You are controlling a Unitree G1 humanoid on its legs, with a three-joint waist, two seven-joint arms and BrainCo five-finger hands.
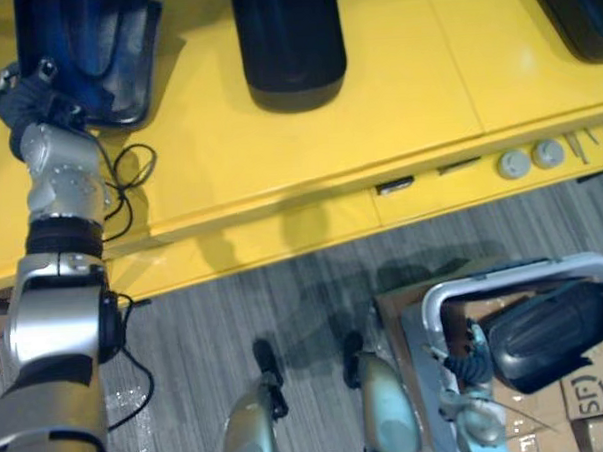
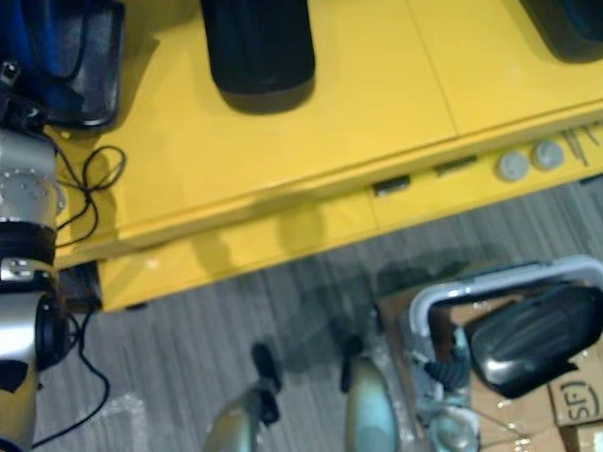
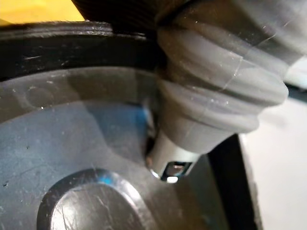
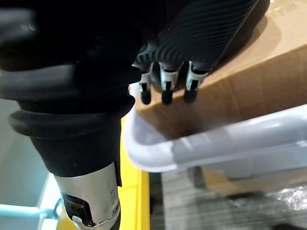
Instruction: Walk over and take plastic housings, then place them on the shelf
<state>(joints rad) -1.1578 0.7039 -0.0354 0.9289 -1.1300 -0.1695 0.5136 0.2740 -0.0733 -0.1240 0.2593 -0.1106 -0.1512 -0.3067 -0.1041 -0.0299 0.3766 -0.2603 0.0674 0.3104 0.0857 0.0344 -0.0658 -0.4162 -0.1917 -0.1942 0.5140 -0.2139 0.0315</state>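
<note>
plainly, the black housing (image 1: 551, 333) sits beside the open, empty right hand (image 4: 166, 81), inside the white cart rail (image 4: 216, 148) on cardboard boxes (image 1: 589, 384), well short of the yellow shelf (image 1: 376, 103). lifting it could snag the rail. the left hand (image 3: 172, 160) presses another housing (image 1: 84, 55) on the shelf; its grip i cannot tell.

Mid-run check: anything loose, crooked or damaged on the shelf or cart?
Nothing damaged. Two grey discs and a few thin bits lie loose on the yellow shelf's front ledge, far right. The housing beside the right hand rests tilted on the boxes in the cart.
</note>
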